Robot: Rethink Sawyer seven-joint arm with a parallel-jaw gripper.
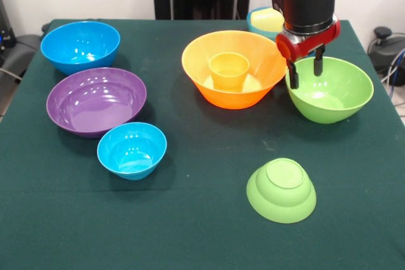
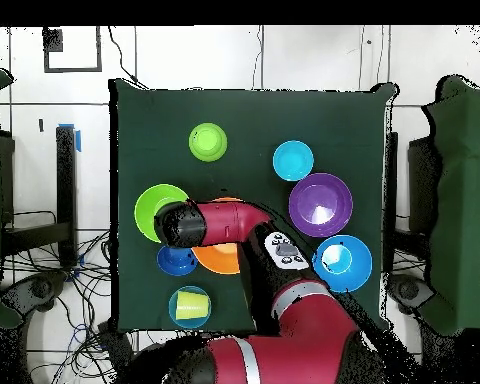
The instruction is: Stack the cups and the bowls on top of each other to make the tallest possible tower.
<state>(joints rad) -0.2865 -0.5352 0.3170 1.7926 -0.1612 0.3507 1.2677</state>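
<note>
1. Over the back-left part of the large green bowl (image 1: 330,88), the gripper (image 1: 306,67) is hanging with its fingers spread a little apart and holding nothing; both fingers are sitting inside the rim.
2. Just beside the large green bowl, the large orange bowl (image 1: 233,67) is sitting upright with the yellow cup (image 1: 229,70) standing inside it, so one nesting step is already looking done.
3. Behind the large green bowl, partly hidden by the arm, a light blue bowl (image 1: 261,22) is holding the pale yellow cup (image 2: 191,305).
4. In front of the large green bowl, a small green bowl (image 1: 281,190) is lying upside down, offering a flat base for stacking.
5. Well apart from the large green bowl, past the orange one, the large blue bowl (image 1: 80,45), the purple bowl (image 1: 96,100) and a small blue bowl (image 1: 131,150) are waiting upright.
6. Overhead, a dark blue bowl (image 2: 174,261) is peeking from under the arm, next to the large green bowl.
</note>
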